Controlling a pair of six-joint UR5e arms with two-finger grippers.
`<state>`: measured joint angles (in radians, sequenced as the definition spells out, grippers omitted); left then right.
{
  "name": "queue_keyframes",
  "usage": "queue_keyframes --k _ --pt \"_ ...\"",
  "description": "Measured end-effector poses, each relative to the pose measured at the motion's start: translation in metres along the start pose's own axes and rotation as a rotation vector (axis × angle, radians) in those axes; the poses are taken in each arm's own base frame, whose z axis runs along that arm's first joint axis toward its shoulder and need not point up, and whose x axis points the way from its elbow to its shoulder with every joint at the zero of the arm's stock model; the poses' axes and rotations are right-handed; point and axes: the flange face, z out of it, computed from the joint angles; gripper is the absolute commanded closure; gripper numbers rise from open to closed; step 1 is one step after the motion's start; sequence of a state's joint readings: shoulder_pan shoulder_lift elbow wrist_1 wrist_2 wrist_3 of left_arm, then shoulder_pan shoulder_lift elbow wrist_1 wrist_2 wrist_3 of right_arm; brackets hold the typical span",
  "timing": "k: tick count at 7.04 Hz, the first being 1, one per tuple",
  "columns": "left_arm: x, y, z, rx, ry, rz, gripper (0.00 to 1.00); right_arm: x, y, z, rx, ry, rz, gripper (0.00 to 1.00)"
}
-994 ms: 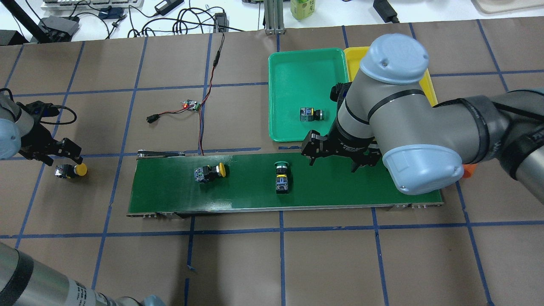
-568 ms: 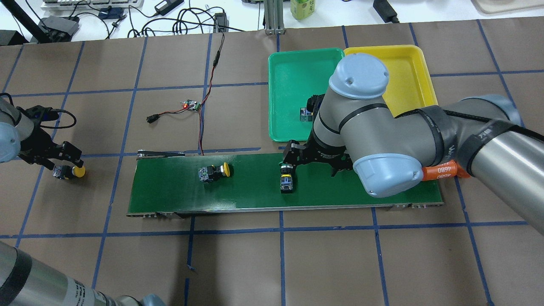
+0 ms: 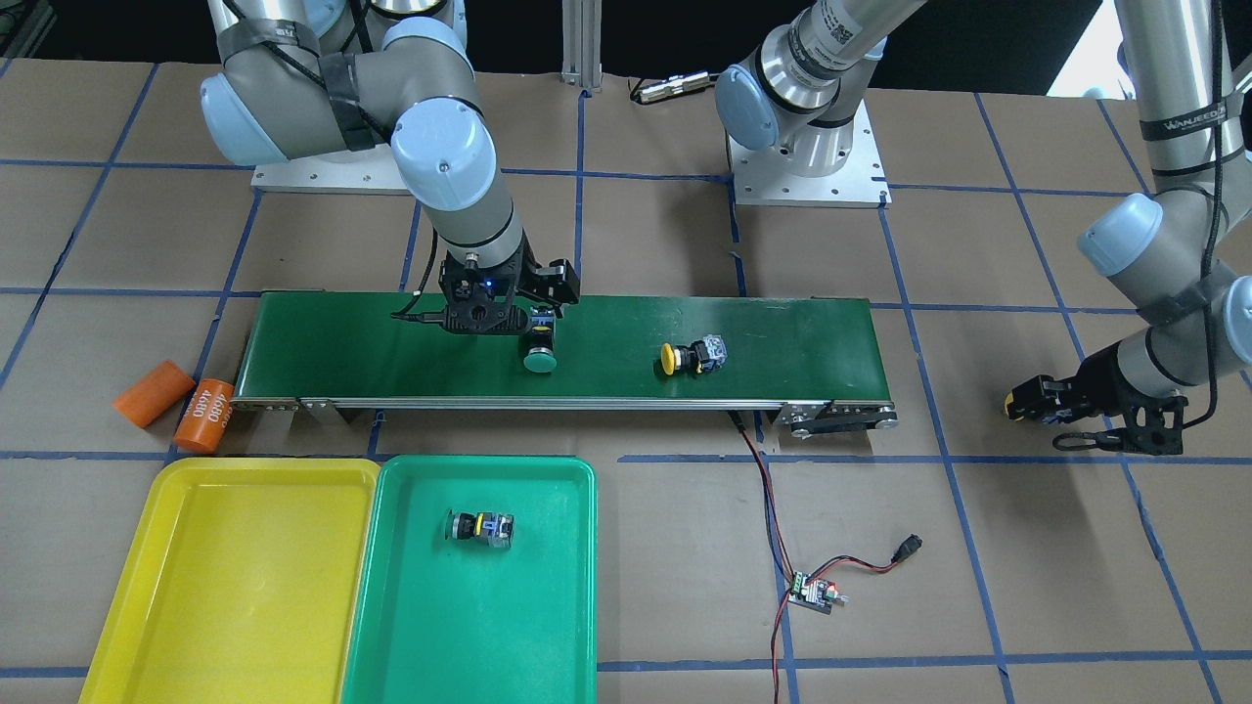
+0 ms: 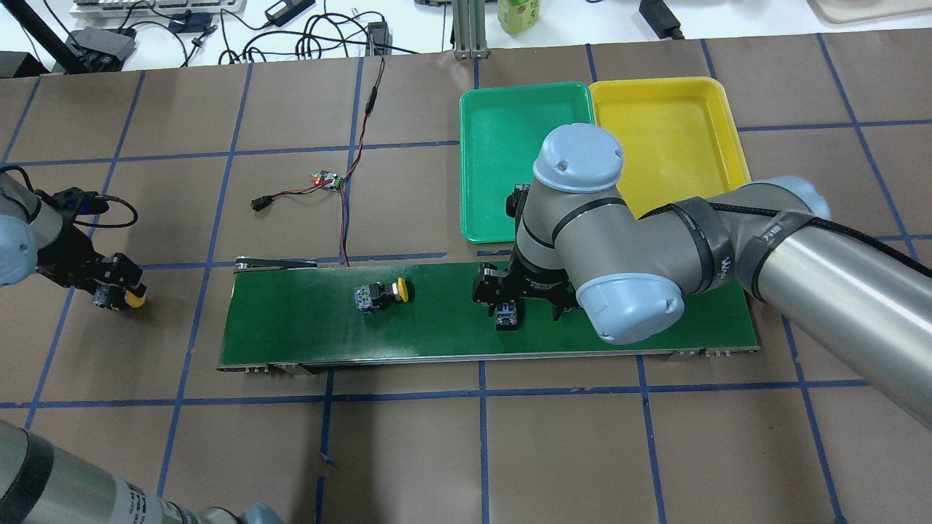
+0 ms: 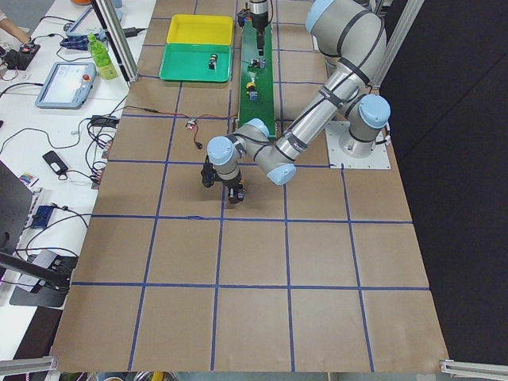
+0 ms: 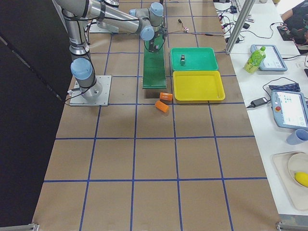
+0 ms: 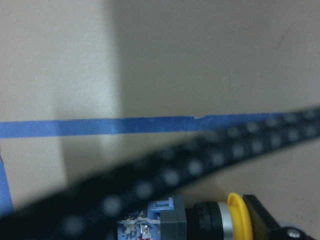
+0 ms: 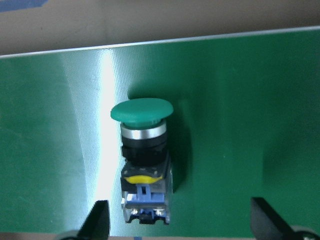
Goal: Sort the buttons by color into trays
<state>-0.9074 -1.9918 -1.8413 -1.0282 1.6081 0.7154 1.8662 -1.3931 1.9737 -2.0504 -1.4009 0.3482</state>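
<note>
- Right tool [image 8: 181, 221] hangs low over the conveyor belt [image 8: 240, 90], spread wide, holding nothing; the green button [image 8: 142, 150] lies between its fingers [image 8: 97, 224]. The right wrist and front views show that; overhead, the arm [image 4: 582, 218] covers it.
- Step, I judge: picking green number 2. Next: close across its body, lift, carry to the green tray [image 4: 502, 109].
- Left tool [image 4: 115, 285] is down at a yellow button [image 3: 1013, 407] on the bench [image 4: 437, 451]; gripped or not, I cannot tell.
- The belt yellow button [image 4: 384, 294] lies apart from both tools.
- Farthest, the green tray holds the sorted green button [image 3: 479, 526], plain from the front, mostly hidden overhead; the yellow tray [image 4: 670, 131] holds 0.
</note>
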Motion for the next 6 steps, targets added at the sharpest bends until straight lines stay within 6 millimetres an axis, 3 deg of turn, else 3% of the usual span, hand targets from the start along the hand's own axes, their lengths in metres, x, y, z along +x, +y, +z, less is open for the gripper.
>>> queue_keyframes --k 1,2,4,5,6 --pt "0.016 0.002 -0.021 -0.008 0.006 0.007 1.0 0.001 0.001 0.007 -0.012 0.003 0.004 0.11" --pt "0.048 0.0 -0.051 -0.013 0.012 0.006 1.0 0.002 0.001 0.01 -0.019 0.005 0.005 0.21" --pt "0.158 -0.007 -0.098 -0.006 0.039 -0.039 1.0 0.003 -0.001 0.014 -0.026 0.006 0.004 0.95" --pt "0.22 -0.005 -0.105 -0.007 0.056 -0.085 1.0 0.005 -0.004 0.015 -0.025 0.009 0.007 1.0" --pt "0.269 0.004 -0.102 -0.023 0.06 -0.137 1.0 0.009 -0.008 0.011 -0.016 0.011 0.017 1.0"
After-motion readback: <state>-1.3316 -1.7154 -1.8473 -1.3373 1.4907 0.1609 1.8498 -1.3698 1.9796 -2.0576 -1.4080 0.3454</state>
